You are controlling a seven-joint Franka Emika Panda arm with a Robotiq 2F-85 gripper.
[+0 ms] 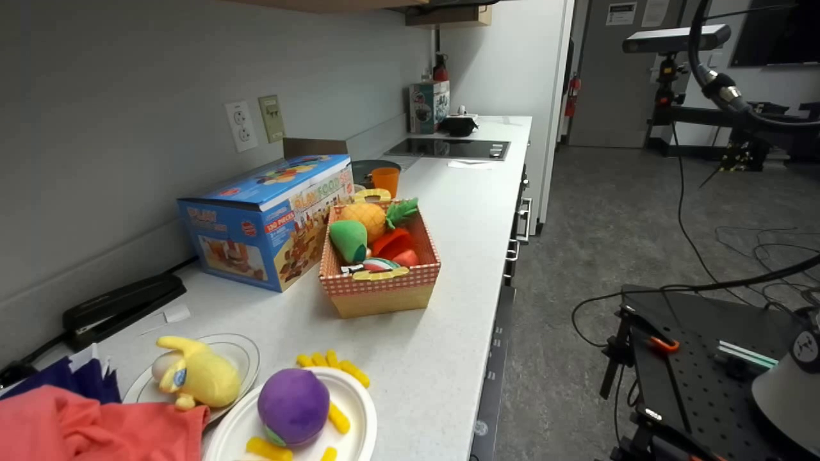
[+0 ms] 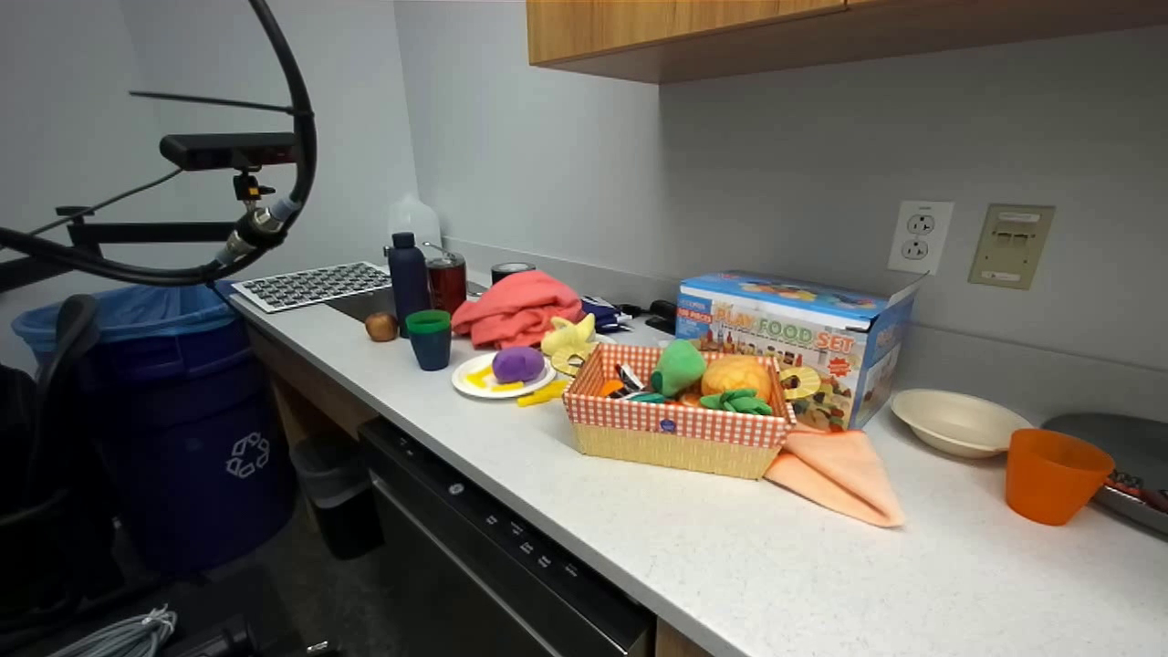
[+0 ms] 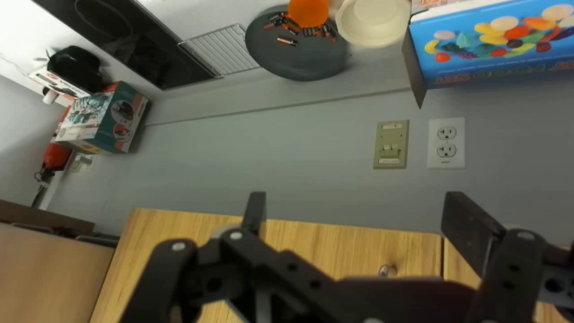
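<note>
My gripper (image 3: 356, 197) is open in the wrist view, which stands upside down, with nothing between its fingers. It faces the grey wall and a wooden cabinet door (image 3: 323, 246) with a small knob (image 3: 387, 270). The fingers do not show in either exterior view. A checked basket (image 1: 384, 299) holds a plush pineapple (image 1: 364, 219), a green plush (image 1: 349, 239) and other toys. It also shows in an exterior view (image 2: 675, 449). A purple plush (image 1: 295, 406) and yellow sticks lie on a white plate (image 1: 362, 416). A yellow plush (image 1: 214, 379) lies on a clear plate.
A blue play food box (image 2: 785, 319) stands against the wall behind the basket. An orange cup (image 2: 1054, 476), a cream bowl (image 2: 958, 422) and a dark pan with batteries (image 3: 296, 58) are beside it. A red cloth (image 2: 520, 308) and a dark bottle (image 2: 408, 274) stand farther along.
</note>
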